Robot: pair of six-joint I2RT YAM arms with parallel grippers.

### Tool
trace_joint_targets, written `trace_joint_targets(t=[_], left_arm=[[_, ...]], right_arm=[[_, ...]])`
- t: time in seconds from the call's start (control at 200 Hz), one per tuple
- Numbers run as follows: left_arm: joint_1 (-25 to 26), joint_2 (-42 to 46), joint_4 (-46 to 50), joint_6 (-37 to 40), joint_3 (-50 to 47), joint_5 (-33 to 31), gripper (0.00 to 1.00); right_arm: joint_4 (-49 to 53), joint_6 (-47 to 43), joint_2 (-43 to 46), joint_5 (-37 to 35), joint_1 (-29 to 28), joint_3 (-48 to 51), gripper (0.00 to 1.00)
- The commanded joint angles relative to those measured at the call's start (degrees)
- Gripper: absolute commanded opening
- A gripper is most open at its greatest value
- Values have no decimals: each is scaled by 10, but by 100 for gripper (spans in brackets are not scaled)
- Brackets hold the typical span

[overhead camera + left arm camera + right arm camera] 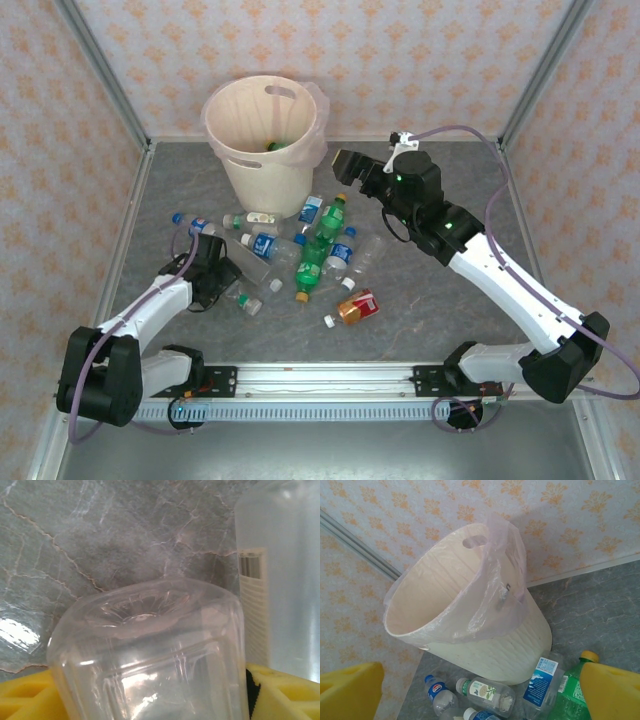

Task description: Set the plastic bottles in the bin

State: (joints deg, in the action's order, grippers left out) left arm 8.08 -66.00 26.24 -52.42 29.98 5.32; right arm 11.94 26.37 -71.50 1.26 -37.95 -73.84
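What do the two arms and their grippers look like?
Left arm and right arm: white link shells, black joints, lilac cables looping alongside. Left gripper and right gripper: black bodies, yellow fingers. Green lights glow on the right arm.

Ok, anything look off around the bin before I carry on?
Only the liner bag: on one side of the bin it hangs bunched and loose outside the rim rather than lying snug. The bin itself stands upright in the top view, and I see no spill.

The plastic bottles (320,245) lie scattered on the table (180,180) just before the bin (265,180).
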Motion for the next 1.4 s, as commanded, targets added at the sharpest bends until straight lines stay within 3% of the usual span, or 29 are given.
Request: trace_joint_targets(t=[0.0,0.205,0.34,0.631,1.046,1.397], left_arm=[[-6,0,6,13,-17,-17,77],[-8,2,0,15,-22,-12,76],[-8,24,13,16,-10,-24,63],[-9,63,70,23,53,-47,63],[-9,66,121,47,279,-60,62],[-9,7,48,49,473,-32,61]], right_arm=[[-7,8,13,-7,-2,6,100],[-7,12,14,-4,-2,7,100],[-4,12,17,-5,-2,10,100],[-3,17,22,-8,-1,14,100],[6,21,33,-17,-1,26,100],[13,22,35,-28,-2,28,100]])
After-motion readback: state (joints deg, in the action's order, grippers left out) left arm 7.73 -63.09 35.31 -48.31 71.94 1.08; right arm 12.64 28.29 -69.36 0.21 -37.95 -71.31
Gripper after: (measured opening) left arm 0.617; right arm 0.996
